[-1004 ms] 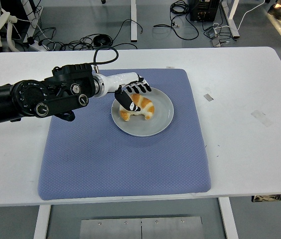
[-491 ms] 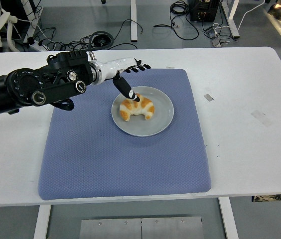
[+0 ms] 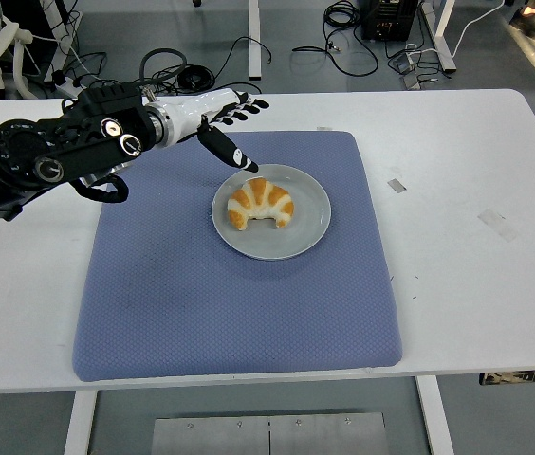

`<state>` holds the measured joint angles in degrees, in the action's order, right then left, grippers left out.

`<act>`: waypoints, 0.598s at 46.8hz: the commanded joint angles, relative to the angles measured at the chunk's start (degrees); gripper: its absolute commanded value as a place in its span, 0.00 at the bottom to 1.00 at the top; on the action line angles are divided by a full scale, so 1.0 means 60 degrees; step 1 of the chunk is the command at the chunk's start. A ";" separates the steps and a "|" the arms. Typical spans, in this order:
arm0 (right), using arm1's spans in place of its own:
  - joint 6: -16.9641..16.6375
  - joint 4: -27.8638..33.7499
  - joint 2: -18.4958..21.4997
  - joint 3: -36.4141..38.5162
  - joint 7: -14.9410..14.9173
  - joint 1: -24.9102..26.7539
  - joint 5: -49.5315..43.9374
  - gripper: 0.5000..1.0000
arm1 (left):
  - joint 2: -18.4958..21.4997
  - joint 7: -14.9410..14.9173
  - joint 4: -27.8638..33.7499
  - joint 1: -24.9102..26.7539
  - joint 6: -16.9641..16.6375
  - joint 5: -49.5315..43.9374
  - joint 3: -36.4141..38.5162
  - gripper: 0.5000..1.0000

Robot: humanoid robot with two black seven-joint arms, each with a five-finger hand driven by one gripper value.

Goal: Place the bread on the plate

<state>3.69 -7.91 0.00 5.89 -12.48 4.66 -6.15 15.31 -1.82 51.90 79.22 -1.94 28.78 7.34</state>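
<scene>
A golden croissant [image 3: 261, 205] lies on the grey plate [image 3: 307, 228], which sits on the blue mat [image 3: 201, 294]. My left hand [image 3: 232, 128] hovers up and to the left of the plate, fingers spread and holding nothing. Its thumb points down toward the plate's far-left rim, apart from the bread. The black left arm [image 3: 49, 161] reaches in from the left edge. The right arm does not show.
The white table [image 3: 476, 190] extends past the mat on every side, with small tape marks [image 3: 396, 185] on its right part. Cables [image 3: 201, 76] and desk legs lie on the floor beyond the far edge.
My left hand has let go of the croissant and drawn back up and to the left, away from the plate. The croissant stays on the plate.
</scene>
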 commanded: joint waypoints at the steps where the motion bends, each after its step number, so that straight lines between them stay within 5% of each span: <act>1: 0.0000 0.0000 0.0000 0.0000 0.0000 -0.0001 0.0014 1.00 | 0.0129 0.0026 -0.0125 -0.0107 -0.0014 -0.0167 -0.0184 0.91; 28: 0.0000 0.0000 0.0000 0.0000 0.0000 -0.0001 -0.0001 1.00 | 0.0466 0.0055 -0.1077 -0.0577 -0.0029 -0.1382 -0.1766 0.91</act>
<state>3.69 -7.91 0.00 5.89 -12.48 4.66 -6.12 18.11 -1.66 45.62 75.77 -2.06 21.55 -3.21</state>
